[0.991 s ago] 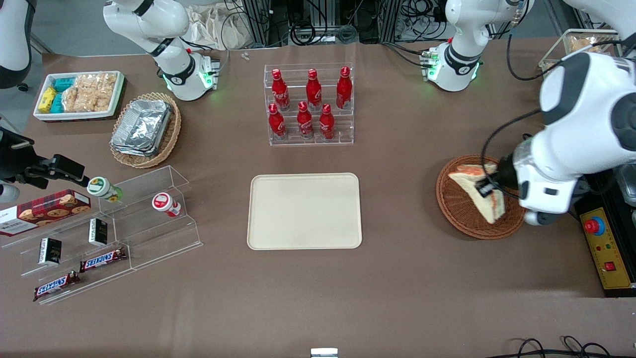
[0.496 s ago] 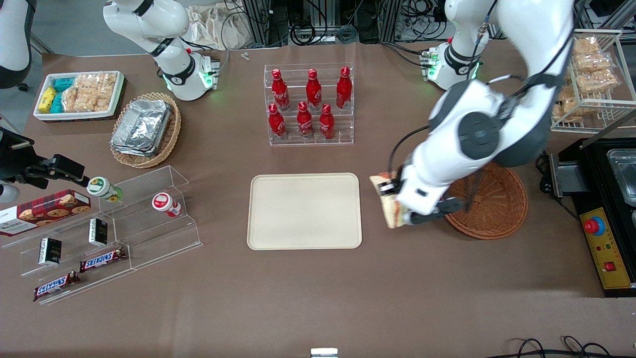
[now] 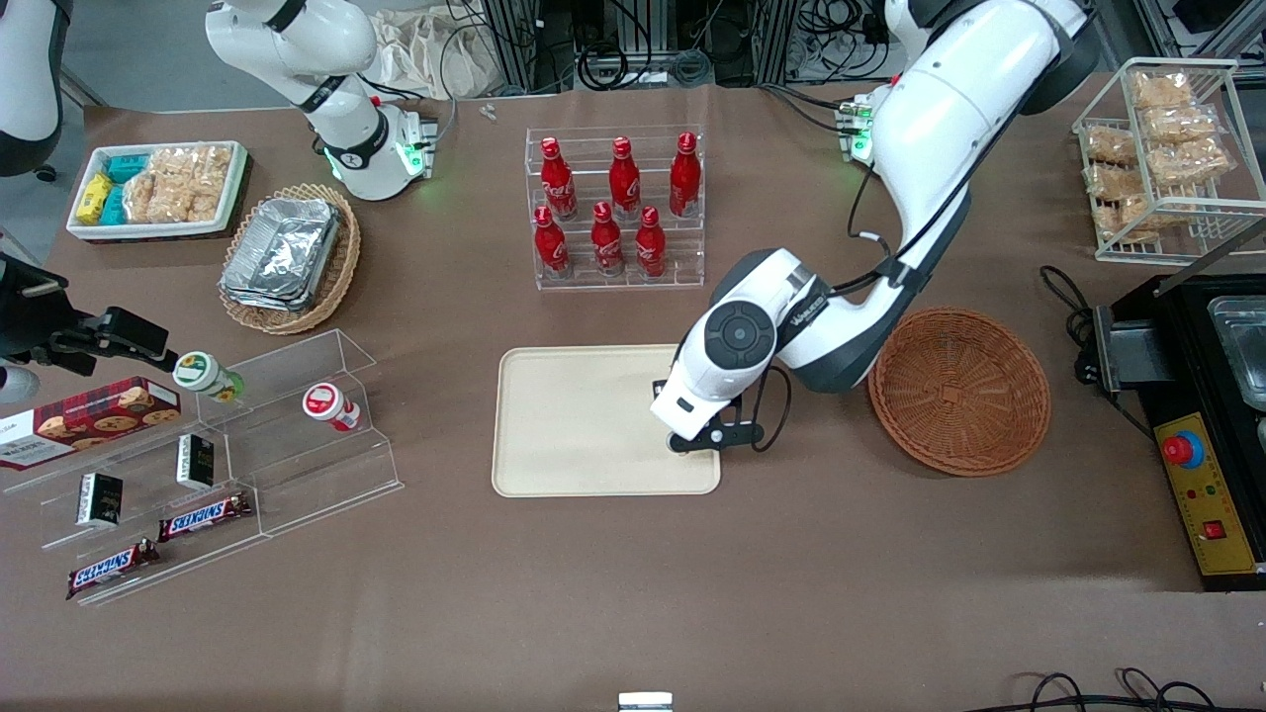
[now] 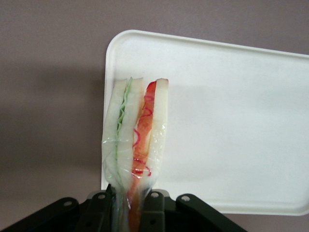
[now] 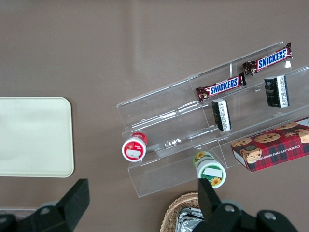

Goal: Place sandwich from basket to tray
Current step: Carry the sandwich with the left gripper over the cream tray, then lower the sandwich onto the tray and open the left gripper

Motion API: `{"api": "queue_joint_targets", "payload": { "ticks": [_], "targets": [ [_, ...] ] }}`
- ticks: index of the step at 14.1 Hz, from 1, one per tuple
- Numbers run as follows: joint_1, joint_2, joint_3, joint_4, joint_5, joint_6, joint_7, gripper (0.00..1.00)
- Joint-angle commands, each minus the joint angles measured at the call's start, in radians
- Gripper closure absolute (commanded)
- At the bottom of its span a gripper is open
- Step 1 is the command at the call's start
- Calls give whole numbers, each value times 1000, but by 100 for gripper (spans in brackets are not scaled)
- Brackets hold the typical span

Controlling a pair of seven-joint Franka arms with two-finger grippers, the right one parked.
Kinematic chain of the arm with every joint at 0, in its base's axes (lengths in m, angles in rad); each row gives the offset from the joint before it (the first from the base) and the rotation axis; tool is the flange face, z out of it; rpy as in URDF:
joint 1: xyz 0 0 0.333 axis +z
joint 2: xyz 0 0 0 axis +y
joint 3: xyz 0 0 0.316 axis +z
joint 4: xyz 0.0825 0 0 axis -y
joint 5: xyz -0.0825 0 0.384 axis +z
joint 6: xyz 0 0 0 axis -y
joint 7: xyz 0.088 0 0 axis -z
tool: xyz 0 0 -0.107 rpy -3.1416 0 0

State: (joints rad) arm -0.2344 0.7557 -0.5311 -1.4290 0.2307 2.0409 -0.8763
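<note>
Wrist view shows the gripper (image 4: pixel 129 205) squeezing the wrapped sandwich (image 4: pixel 135 140) by one end, hanging over the tray (image 4: pixel 231 121) near its edge. From the front, the gripper (image 3: pixel 692 440) is over the tray's (image 3: pixel 574 425) 3 o'clock side. The basket (image 3: pixel 959 391), off toward 3 o'clock, is empty now. So the carry looks almost done; lowering and letting go are left. Farther away, at 12 o'clock, red bottles (image 3: pixel 618 208) stand well apart. Nothing seems in the way.
</note>
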Motion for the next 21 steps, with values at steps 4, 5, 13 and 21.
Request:
{"api": "queue_joint_targets", "payload": {
  "ticks": [4,5,13,21],
  "targets": [
    [-26,85,2,35,108,51,2,100],
    [-26,90,2,35,122,51,2,100],
    [-36,125,3,41,174,62,-7,0],
    [18,-30,3,42,160,-57,-7,0]
  ]
}}
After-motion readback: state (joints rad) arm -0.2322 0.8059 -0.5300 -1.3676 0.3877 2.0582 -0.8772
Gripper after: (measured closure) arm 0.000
